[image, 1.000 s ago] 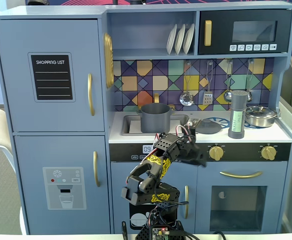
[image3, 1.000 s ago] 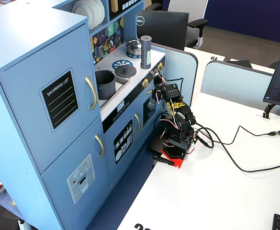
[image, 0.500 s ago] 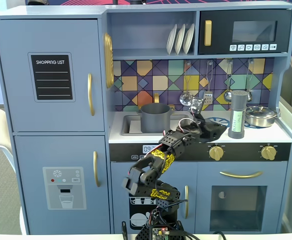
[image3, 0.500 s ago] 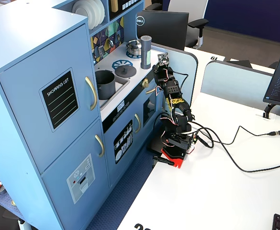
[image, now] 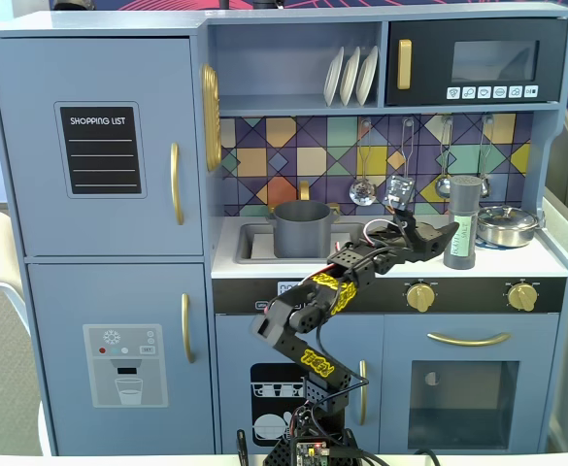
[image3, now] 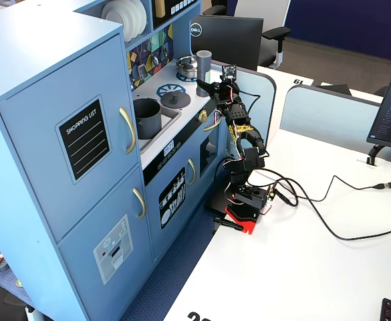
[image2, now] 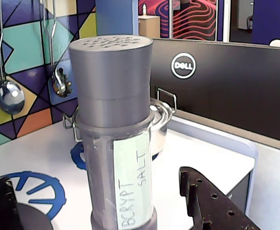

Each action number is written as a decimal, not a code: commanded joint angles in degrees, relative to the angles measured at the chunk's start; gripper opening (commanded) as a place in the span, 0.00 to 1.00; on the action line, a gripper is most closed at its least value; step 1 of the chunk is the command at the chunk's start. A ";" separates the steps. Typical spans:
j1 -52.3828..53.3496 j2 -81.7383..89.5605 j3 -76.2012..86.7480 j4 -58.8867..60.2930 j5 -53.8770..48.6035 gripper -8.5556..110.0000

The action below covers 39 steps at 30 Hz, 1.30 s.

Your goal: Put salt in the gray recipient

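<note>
Two dark fingers (image2: 202, 201) of the pincer (image: 447, 236) spread apart on either side of the salt shaker (image2: 115, 129), not clamping it; the arm (image: 337, 291) reaches up over the counter (image: 361, 257). The shaker stands upright, perforated top upward. Farther left in a fixed view, the gray pot (image: 303, 228) sits in the sink, contents hidden.

we saw a blue toy kitchen (image: 109, 146) filling a fixed view, with a shopping list panel (image: 101, 149) at nine o'clock and a tiled backsplash (image: 293, 155) of many colours near the centre. white plates (image: 351, 75) stood on a shelf at twelve o'clock. in another fixed view a white desk (image3: 302, 267) lay at five o'clock, a dell monitor (image3: 228, 40) at twelve o'clock, blue carpet (image3: 182, 267) below.
</note>
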 commanded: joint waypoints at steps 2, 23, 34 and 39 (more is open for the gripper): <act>0.70 -3.87 -4.39 -5.36 0.88 0.49; 0.62 -26.72 -23.55 -7.65 -4.13 0.50; -1.23 -37.18 -34.37 -7.73 -4.57 0.47; -2.20 -42.01 -39.46 -7.91 -4.57 0.44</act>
